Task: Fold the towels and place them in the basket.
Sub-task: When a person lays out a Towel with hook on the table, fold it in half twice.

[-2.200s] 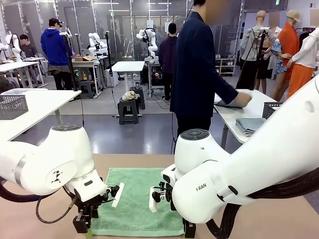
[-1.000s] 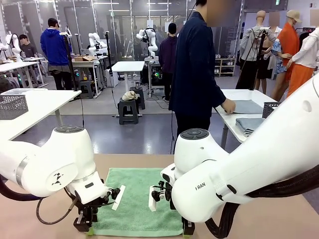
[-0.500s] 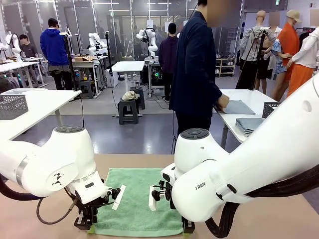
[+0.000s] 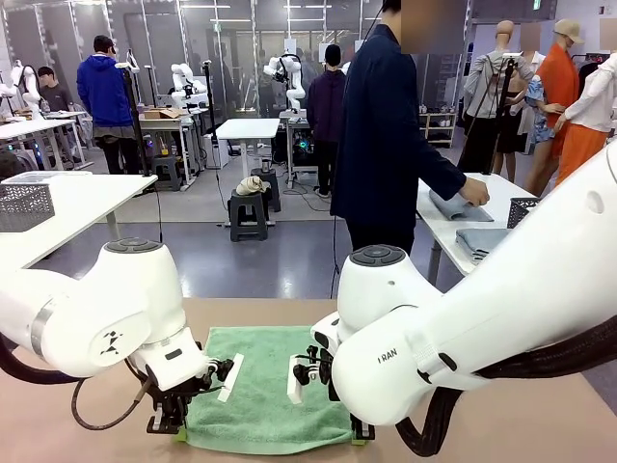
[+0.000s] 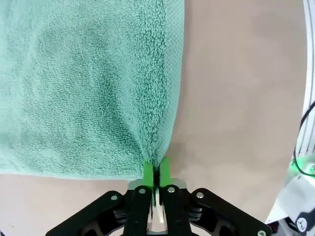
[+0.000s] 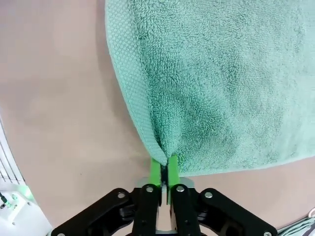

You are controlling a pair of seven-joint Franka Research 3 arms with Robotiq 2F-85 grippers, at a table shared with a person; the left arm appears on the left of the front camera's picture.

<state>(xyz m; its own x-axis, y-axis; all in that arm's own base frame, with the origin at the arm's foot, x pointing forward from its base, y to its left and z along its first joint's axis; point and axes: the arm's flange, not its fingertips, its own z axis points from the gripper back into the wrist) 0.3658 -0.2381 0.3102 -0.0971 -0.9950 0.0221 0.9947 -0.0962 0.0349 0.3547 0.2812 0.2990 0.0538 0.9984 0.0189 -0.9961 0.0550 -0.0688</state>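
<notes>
Left gripper (image 5: 156, 173), right gripper (image 6: 164, 172) clamping near corners of towel (image 4: 262, 381); towel lying flat on table (image 5: 236, 98) between arms. I'm judging terry light, soft, floppy, grippy; I'm favouring hemmed corners as hold.

A: Where is there room to pass?
B: Bare surface (image 4: 549, 434) lies open at both outer sides of the towel (image 4: 262, 381) and past its far edge.
A: What blocks?
B: The left arm (image 4: 96, 313) and right arm (image 4: 463, 328) crowd the near edge, over the towel's near corners.
</notes>
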